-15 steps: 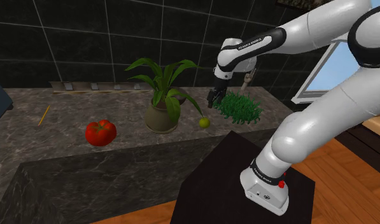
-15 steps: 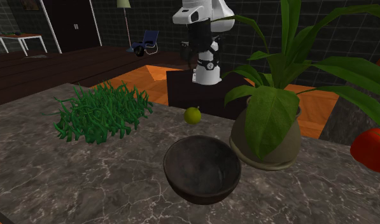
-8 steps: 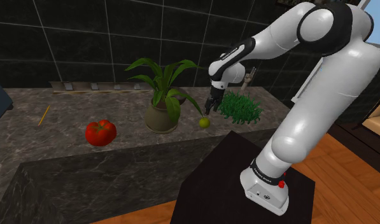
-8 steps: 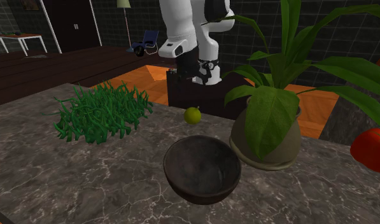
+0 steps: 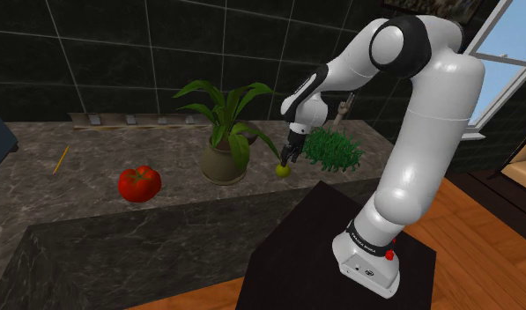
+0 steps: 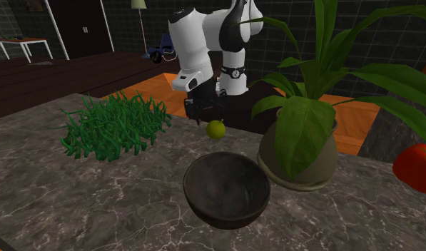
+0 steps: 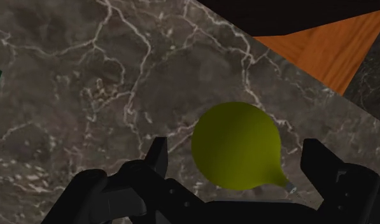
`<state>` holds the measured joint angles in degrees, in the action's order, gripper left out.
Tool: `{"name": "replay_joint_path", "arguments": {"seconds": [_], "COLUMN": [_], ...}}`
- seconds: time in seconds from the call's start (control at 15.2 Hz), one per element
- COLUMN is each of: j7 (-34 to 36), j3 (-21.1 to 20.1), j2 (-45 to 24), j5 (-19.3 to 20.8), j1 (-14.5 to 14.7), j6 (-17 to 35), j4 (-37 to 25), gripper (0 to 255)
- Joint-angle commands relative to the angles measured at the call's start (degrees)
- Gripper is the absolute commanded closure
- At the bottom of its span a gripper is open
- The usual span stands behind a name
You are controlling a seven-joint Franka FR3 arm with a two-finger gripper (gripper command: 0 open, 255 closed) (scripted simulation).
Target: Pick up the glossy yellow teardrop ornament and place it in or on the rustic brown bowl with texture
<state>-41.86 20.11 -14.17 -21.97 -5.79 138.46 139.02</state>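
Observation:
A yellow-green teardrop ornament (image 7: 236,145) lies on the dark marble counter (image 6: 75,200), near its edge by the stand. In the shoulder view the ornament (image 5: 283,170) sits just under my gripper (image 5: 288,156). The wrist view has the black fingers (image 7: 158,154) standing apart on either side of the ornament without touching it, so the gripper (image 7: 236,159) is open. The second exterior view has the gripper (image 6: 200,113) close above and beside the ornament (image 6: 215,129). A dark brown textured bowl (image 6: 226,189) stands upright in front of it in that view.
A potted plant (image 5: 224,141) stands left of the ornament in the shoulder view, a red tomato (image 5: 139,183) further left, and a green grass tuft (image 5: 331,148) to the right. The black stand (image 5: 340,247) lies beyond the counter edge.
The arm has swung down and toward the ornament; the gripper has dropped from higher up to just over the ornament. The ornament and bowl have not moved.

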Motion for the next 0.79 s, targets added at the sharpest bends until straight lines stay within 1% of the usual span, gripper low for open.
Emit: {"name": "replay_joint_path", "arguments": {"seconds": [0.0, 0.13, 0.66, 0.73], "j7": [-1.00, -2.15, -2.14, -2.14], "j3": [-0.74, -1.62, -1.63, -1.63], "j2": [-1.73, -3.47, -3.47, -3.47], "j5": [-1.56, -3.27, -3.25, -3.25], "j1": [-0.16, -0.41, -0.42, -0.42], "j6": [1.46, 3.17, 3.17, 3.17], "j4": [-0.06, 0.13, 0.13, 0.13], "gripper": [0, 0, 0, 255]}}
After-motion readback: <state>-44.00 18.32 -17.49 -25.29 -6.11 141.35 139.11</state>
